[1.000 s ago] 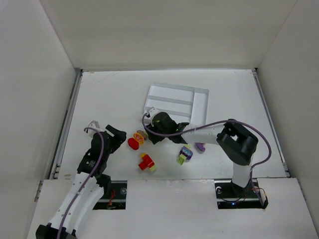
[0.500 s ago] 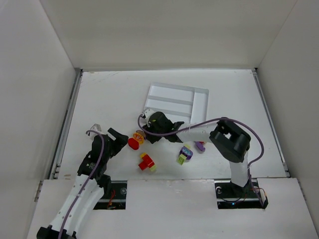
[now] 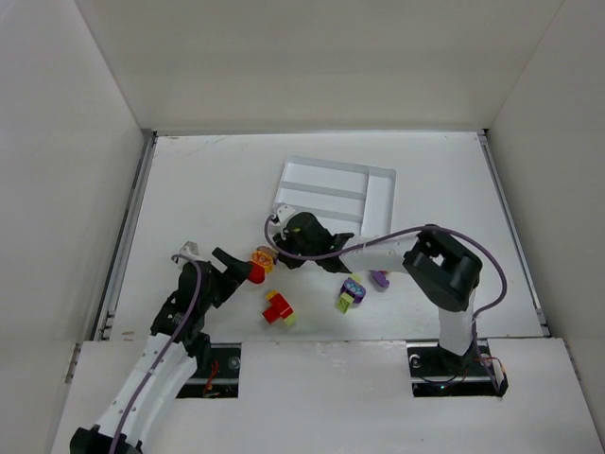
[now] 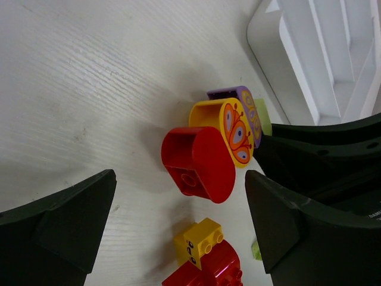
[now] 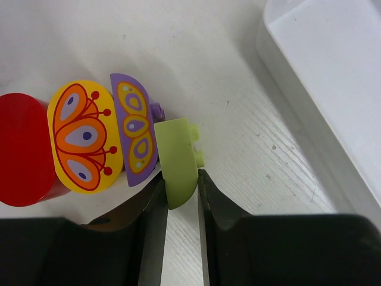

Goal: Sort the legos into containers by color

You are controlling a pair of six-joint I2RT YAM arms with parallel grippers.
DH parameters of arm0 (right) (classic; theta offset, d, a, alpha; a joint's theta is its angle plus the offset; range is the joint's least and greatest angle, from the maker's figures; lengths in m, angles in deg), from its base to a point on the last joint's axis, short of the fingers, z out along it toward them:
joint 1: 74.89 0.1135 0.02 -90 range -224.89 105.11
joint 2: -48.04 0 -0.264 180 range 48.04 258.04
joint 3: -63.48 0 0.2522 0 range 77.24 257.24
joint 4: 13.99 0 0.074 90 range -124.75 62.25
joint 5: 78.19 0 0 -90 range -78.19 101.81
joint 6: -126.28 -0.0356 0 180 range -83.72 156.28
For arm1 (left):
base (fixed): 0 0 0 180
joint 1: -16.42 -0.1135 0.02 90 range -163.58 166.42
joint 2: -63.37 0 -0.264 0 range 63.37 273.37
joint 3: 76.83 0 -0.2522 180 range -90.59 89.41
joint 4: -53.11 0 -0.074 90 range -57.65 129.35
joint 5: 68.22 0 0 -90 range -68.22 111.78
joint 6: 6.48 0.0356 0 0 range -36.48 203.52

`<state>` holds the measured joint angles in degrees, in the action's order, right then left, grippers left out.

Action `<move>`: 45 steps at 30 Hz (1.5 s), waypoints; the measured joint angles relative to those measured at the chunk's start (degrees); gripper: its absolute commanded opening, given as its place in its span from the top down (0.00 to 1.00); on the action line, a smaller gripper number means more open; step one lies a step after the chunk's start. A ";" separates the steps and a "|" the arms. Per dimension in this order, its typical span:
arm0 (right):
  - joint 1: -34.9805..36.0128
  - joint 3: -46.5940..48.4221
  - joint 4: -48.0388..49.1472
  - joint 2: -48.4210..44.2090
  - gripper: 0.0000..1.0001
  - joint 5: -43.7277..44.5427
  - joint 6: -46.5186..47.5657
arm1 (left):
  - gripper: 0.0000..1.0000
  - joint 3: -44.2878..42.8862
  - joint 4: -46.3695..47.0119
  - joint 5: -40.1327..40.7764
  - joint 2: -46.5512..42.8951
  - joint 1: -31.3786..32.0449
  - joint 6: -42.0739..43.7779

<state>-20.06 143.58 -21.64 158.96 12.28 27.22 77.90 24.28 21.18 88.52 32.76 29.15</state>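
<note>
Right wrist view: the right gripper (image 5: pixel 178 179), jaws clamped on the lime brick (image 5: pixel 176 158) that touches the purple brick (image 5: pixel 136 128) just left of them, should lift straight up so neighbours stay put, then cross to the tray (image 5: pixel 333 89) upper right; the left gripper (image 4: pixel 180 182) has its jaws apart, with the red brick (image 4: pixel 199 164) just ahead between them.

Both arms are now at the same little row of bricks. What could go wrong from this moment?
1. The right end effector pinches only the near end of the lime green brick, which touches the purple brick. When lifted, it could slip out or tip its neighbours.
2. The left end effector is open around the red brick in the same row, close beside the right one. The two might collide.
</note>
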 measured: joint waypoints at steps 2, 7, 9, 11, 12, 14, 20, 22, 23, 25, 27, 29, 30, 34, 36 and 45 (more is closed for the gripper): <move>0.02 -0.85 0.68 -0.92 0.76 0.22 -0.90 | 0.09 1.07 1.01 -0.48 -0.33 0.31 -0.87; 0.70 -3.21 1.01 -4.24 0.76 3.19 -3.39 | 0.07 1.77 6.64 -0.63 -0.57 2.45 -4.72; 1.27 -3.54 0.98 -5.35 0.76 4.57 -4.46 | 0.07 1.97 10.10 -0.28 -0.39 4.33 -6.88; 1.92 -3.56 1.01 -6.34 0.76 5.79 -5.92 | 0.07 2.54 14.16 0.90 0.39 6.75 -9.38; 2.01 -3.56 1.05 -6.84 0.76 6.23 -6.71 | 0.07 2.64 15.50 1.46 1.07 7.93 -10.27; 2.32 -3.65 1.05 -7.76 0.76 6.62 -8.33 | 0.07 2.67 18.18 3.08 3.34 10.49 -11.74; 2.36 -4.72 0.96 -10.19 0.76 7.17 -11.56 | 0.15 2.67 22.73 8.50 7.32 15.93 -14.40; 2.38 -4.98 1.01 -10.62 0.76 7.26 -12.26 | 0.16 2.67 24.57 10.54 7.26 17.07 -15.13; 2.38 -5.25 0.98 -10.84 0.76 7.26 -12.61 | 0.17 2.67 25.38 11.47 7.26 17.51 -15.32; 2.49 -5.55 0.81 -11.08 0.76 7.26 -13.33 | 0.19 2.69 26.80 13.44 7.26 18.29 -15.63; 2.64 -5.86 0.83 -11.15 0.76 7.23 -13.92 | 0.21 2.84 28.17 15.06 7.32 18.95 -15.78; 2.78 -6.21 0.83 -11.21 0.76 7.23 -14.58 | 0.23 3.41 29.59 16.35 7.39 19.45 -15.80; 2.86 -6.27 0.81 -11.23 0.76 7.23 -14.84 | 0.24 3.74 30.03 16.92 7.48 19.67 -15.82; 3.41 -6.38 0.74 -11.50 0.76 7.08 -15.69 | 0.26 4.52 31.65 18.14 8.87 20.06 -15.87; 3.98 -6.43 0.76 -11.98 0.76 6.99 -16.11 | 0.28 4.66 32.50 18.49 9.44 20.09 -15.96; 5.18 -6.56 0.72 -13.86 0.76 7.87 -16.92 | 0.55 6.08 35.85 18.84 9.35 20.70 -16.13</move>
<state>-14.88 137.03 -20.92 145.10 20.15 10.30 83.98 60.13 40.02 97.87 53.45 13.02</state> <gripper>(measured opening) 0.290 0.491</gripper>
